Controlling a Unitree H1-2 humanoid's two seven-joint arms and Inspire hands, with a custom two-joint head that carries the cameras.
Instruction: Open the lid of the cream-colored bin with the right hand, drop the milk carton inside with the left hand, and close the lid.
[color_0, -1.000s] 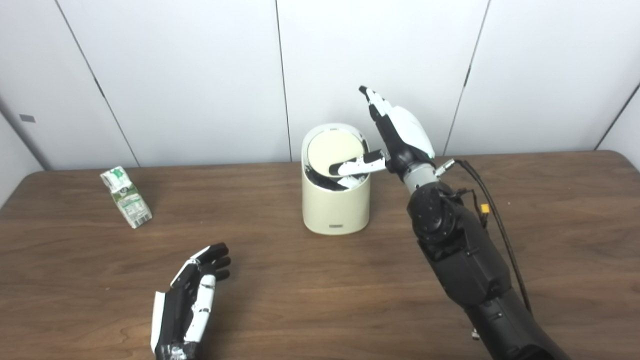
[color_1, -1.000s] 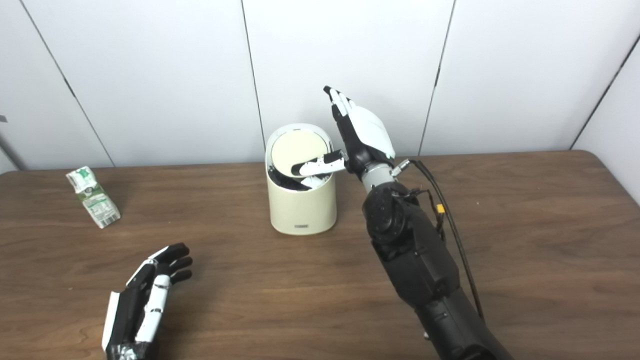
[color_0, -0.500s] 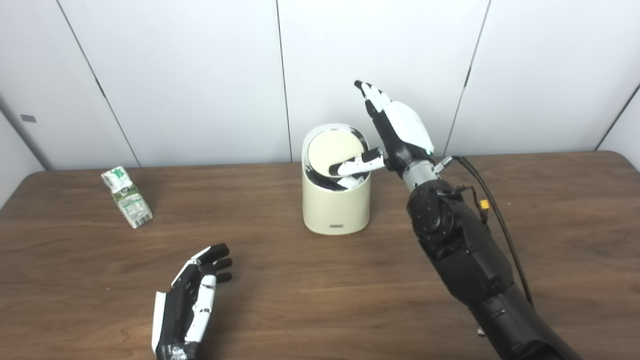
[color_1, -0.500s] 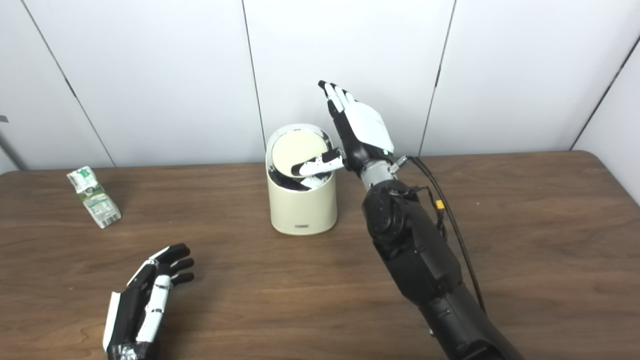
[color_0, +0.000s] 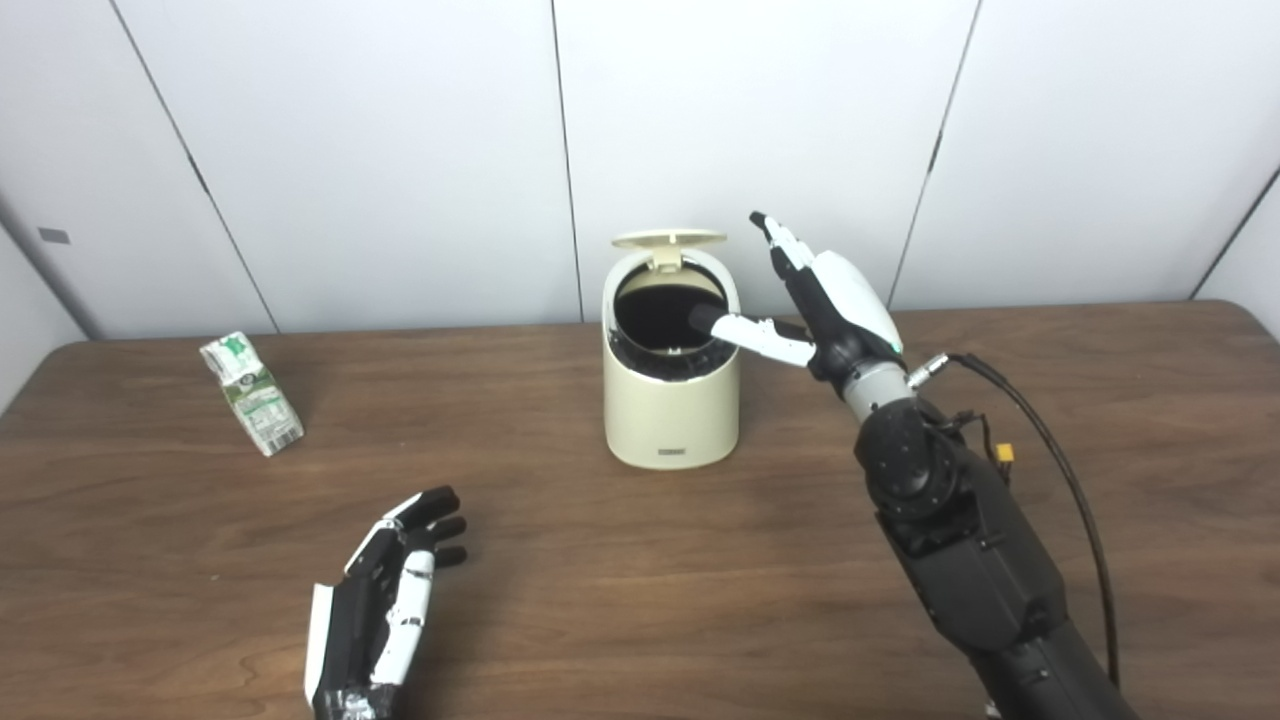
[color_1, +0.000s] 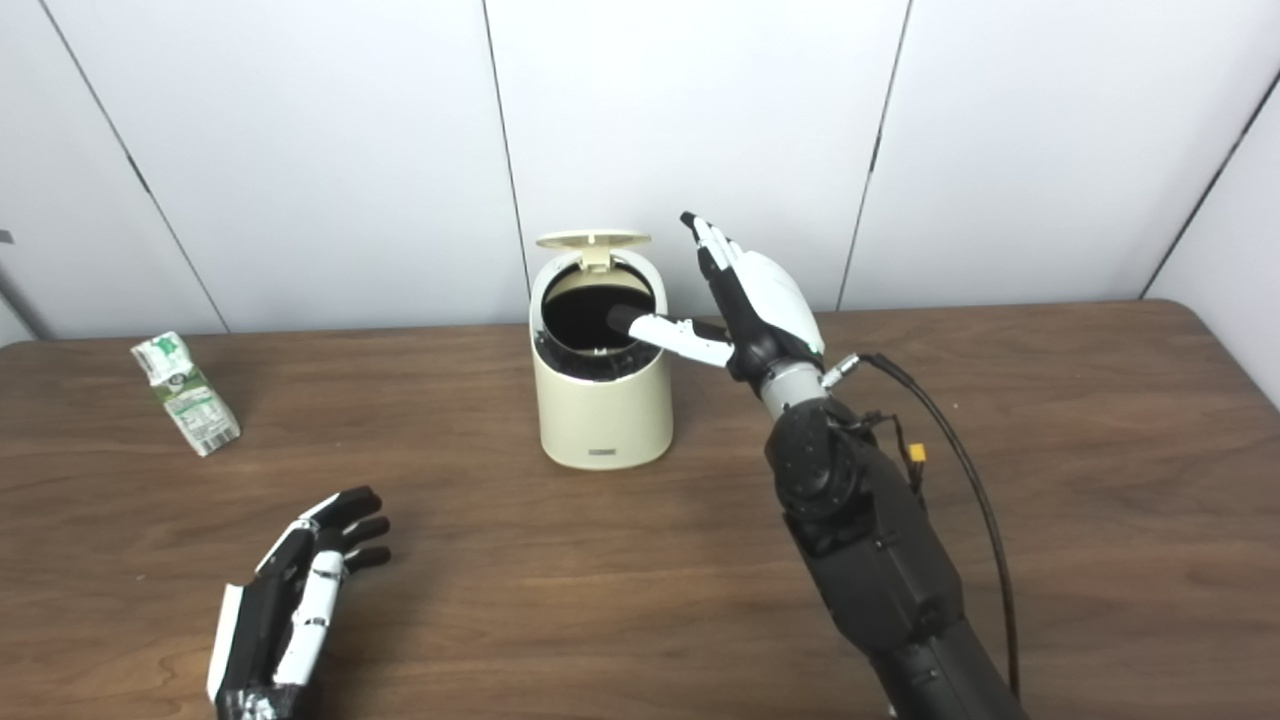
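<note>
Standing open at the far middle of the wooden table (color_0: 640, 600), the cream-colored bin (color_0: 670, 410) has its lid (color_0: 668, 239) flipped up behind the dark mouth, and the right hand (color_0: 835, 300) hangs just right of the rim with fingers spread and straight, holding nothing, its thumb (color_0: 745, 333) reaching across the rim over the opening. That thumb is the first hazard: I judge that if it lingers there it will block the drop, or a careless pull could tug the light bin sideways or tip it. The lid looks balanced upright on its hinge, so a bump from the wrist could knock it shut before anything goes in. The milk carton (color_0: 251, 393) stands at the far left, well apart from the bin, and the left hand (color_0: 385, 600) hovers near the front edge, empty, fingers loosely apart, well short of it. An upright, slim carton may topple or skid when grasped, and a crooked hold could catch it on the rim.
</note>
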